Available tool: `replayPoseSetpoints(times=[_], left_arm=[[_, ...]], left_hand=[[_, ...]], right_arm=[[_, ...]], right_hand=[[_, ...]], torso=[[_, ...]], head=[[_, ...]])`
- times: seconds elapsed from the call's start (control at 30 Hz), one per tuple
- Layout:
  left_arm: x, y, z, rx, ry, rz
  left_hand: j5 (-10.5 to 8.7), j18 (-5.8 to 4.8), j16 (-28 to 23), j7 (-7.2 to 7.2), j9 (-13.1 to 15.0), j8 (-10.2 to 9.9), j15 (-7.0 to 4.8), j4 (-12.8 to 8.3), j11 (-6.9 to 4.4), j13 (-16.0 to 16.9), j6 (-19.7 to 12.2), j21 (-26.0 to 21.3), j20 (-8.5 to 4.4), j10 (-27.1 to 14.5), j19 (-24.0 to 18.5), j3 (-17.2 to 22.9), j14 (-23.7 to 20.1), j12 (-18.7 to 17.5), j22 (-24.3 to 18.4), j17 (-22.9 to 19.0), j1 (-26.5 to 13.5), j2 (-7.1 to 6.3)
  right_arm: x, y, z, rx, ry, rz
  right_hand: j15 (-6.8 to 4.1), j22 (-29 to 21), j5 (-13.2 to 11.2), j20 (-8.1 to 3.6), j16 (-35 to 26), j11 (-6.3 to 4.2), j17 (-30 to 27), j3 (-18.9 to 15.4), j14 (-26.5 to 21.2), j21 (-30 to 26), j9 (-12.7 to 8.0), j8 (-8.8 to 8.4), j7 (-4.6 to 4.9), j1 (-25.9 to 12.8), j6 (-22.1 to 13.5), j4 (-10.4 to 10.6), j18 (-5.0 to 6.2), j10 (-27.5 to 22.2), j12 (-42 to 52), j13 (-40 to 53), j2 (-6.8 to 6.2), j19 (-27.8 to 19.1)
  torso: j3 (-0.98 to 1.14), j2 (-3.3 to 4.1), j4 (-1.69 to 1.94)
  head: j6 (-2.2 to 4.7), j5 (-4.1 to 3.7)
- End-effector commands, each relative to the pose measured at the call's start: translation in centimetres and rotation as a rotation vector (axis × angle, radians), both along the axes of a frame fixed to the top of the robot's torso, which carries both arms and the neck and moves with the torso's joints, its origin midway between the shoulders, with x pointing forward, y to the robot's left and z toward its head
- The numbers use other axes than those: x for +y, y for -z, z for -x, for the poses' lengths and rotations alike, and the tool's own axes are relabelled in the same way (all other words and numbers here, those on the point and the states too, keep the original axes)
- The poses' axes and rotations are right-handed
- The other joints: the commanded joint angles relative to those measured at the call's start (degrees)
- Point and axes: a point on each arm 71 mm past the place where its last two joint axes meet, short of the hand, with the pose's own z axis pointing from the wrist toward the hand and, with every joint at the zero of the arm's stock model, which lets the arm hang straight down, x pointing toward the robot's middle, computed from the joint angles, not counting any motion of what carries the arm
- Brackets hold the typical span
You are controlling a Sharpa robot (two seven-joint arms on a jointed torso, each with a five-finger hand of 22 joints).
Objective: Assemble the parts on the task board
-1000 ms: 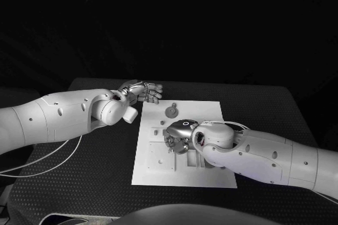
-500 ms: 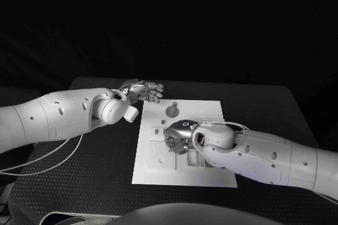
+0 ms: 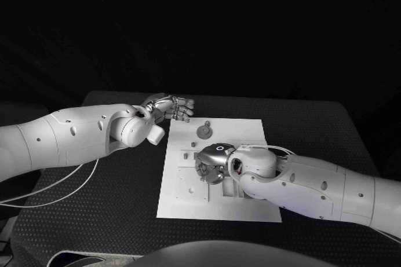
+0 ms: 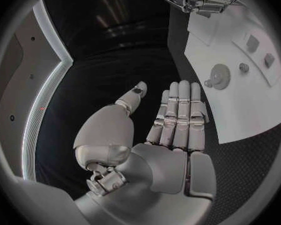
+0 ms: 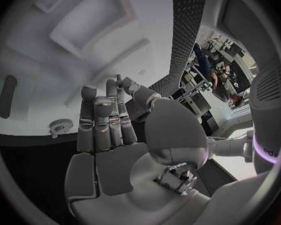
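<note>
The left hand (image 3: 170, 108) hovers off the far left corner of the task board (image 3: 251, 134), over the black table (image 3: 317, 128); in its wrist view the left hand (image 4: 172, 130) is flat, fingers straight and side by side, thumb set apart, holding nothing; the right hand (image 3: 211, 163) sits low over the middle of the white board, fingers pointing down at it; from the right wrist the hand (image 5: 112, 130) shows its fingers bent, the thumb tip closed against a fingertip, and whether the tips touch the board I cannot tell; a round toothed part (image 3: 204, 130) lies on the far half of the board, apart from both hands; the same gear (image 4: 219, 77) shows from the left wrist beside smaller pieces (image 4: 244, 67), and it (image 5: 61, 127) lies beside the left hand's fingers.
</note>
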Motion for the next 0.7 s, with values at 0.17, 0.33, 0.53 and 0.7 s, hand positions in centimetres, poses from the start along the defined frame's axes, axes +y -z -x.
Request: replayPoseSetpoints(times=[0.17,0.33,0.53,0.7], left_arm=[[-0.33,-0.23,-0.01,-0.014,0.014,0.006],[-0.41,-0.23,0.01,-0.013,0.018,0.008],[-0.48,-0.23,0.01,-0.013,0.021,0.008],[-0.56,-0.22,0.00,-0.013,0.023,0.008]], left_hand=[[0.24,-0.05,-0.40,0.09,-0.07,0.14,0.14,-0.32,0.13,-0.09,0.19,-0.20,-0.08,-0.11,-0.08,0.07,0.40,-0.24,-0.07,-0.09,0.49,0.03],[0.24,-0.06,-0.41,0.09,-0.07,0.13,0.14,-0.33,0.14,-0.10,0.18,-0.19,-0.08,-0.12,-0.08,0.06,0.40,-0.24,-0.08,-0.09,0.49,0.03],[0.24,-0.06,-0.43,0.10,-0.08,0.13,0.15,-0.33,0.15,-0.10,0.18,-0.19,-0.07,-0.12,-0.08,0.05,0.40,-0.25,-0.10,-0.09,0.49,0.05],[0.24,-0.06,-0.44,0.10,-0.08,0.13,0.15,-0.34,0.15,-0.11,0.19,-0.19,-0.07,-0.12,-0.07,0.04,0.41,-0.25,-0.12,-0.09,0.50,0.07]], right_arm=[[0.20,0.31,0.12,-0.017,-0.020,0.026],[0.30,0.55,0.22,-0.017,-0.025,0.036],[0.58,0.80,0.43,-0.015,-0.035,0.045],[0.76,0.99,0.53,-0.013,-0.039,0.050]], right_hand=[[-0.24,0.10,0.39,-0.11,-0.16,-0.29,-0.09,0.38,0.01,0.40,-0.02,0.35,-0.21,0.64,0.05,0.03,1.20,-0.09,0.21,0.08,-0.09,0.19],[-0.25,0.11,0.39,-0.11,-0.16,-0.29,-0.10,0.40,0.02,0.41,-0.01,0.34,-0.22,0.65,0.06,0.02,1.20,-0.10,0.21,0.10,-0.11,0.19],[-0.25,0.12,0.39,-0.12,-0.17,-0.30,-0.11,0.43,0.03,0.42,-0.01,0.33,-0.22,0.65,0.06,0.02,1.20,-0.11,0.21,0.14,-0.12,0.19],[-0.25,0.13,0.39,-0.13,-0.18,-0.29,-0.12,0.45,0.03,0.42,-0.01,0.31,-0.22,0.63,0.06,0.02,1.20,-0.14,0.21,0.17,-0.15,0.19]], torso=[[-0.02,0.01,-0.02],[-0.01,0.00,-0.01],[-0.02,0.01,-0.02],[-0.02,0.04,0.03]], head=[[-0.02,-0.01],[-0.05,-0.04],[-0.10,-0.10],[-0.18,-0.12]])
